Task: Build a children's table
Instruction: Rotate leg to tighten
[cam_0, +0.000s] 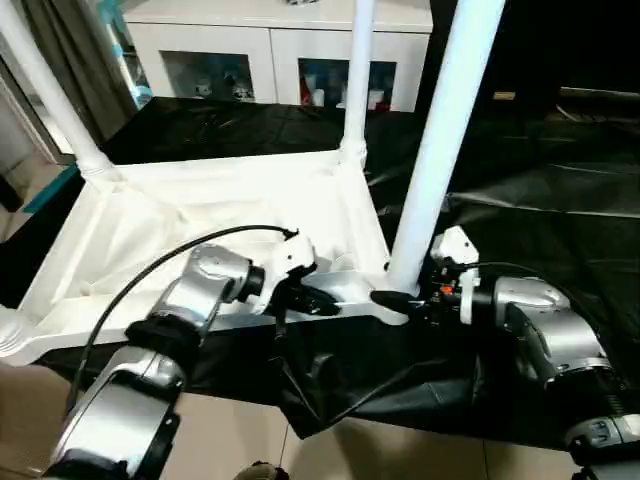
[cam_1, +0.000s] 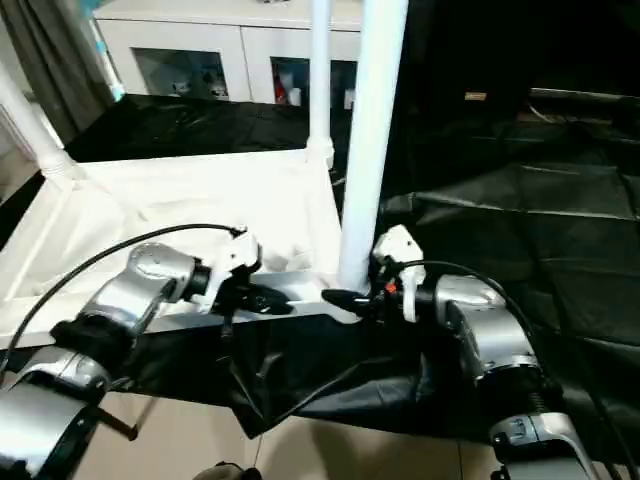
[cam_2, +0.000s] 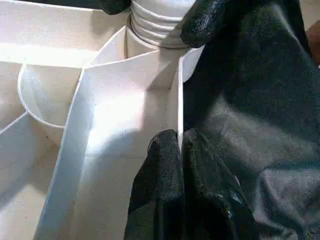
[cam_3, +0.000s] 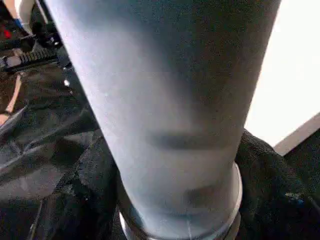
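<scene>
The left gripper (cam_2: 179, 150) has its black fingers (cam_2: 160, 170) pressed together on the thin near wall of the children's table (cam_0: 200, 215), pinching the white plastic just left of the corner socket. The right gripper (cam_3: 170, 200) has its fingers (cam_3: 85, 185) spread on either side of the base of the near right leg (cam_0: 440, 130), hugging the tube where it enters that socket; whether they press it cannot be told.

The table lies upside down on a black sheet (cam_0: 540, 200) spread over a work table, ribbed underside up. Three legs stand in their sockets: the near right one, a far right leg (cam_0: 357, 70) and a far left leg (cam_0: 45, 85). The near left corner (cam_0: 12, 335) shows a rounded socket at the picture's edge, and no leg can be seen rising from it, so at least that corner and the turning upright appear to be left.

The head views give the whole layout, with a white glass-door cabinet (cam_0: 280, 60) beyond. The left wrist view adds the leg's ribbed end seated in the socket and an empty round cup beside it; the right wrist view shows the collar at the leg's foot.
</scene>
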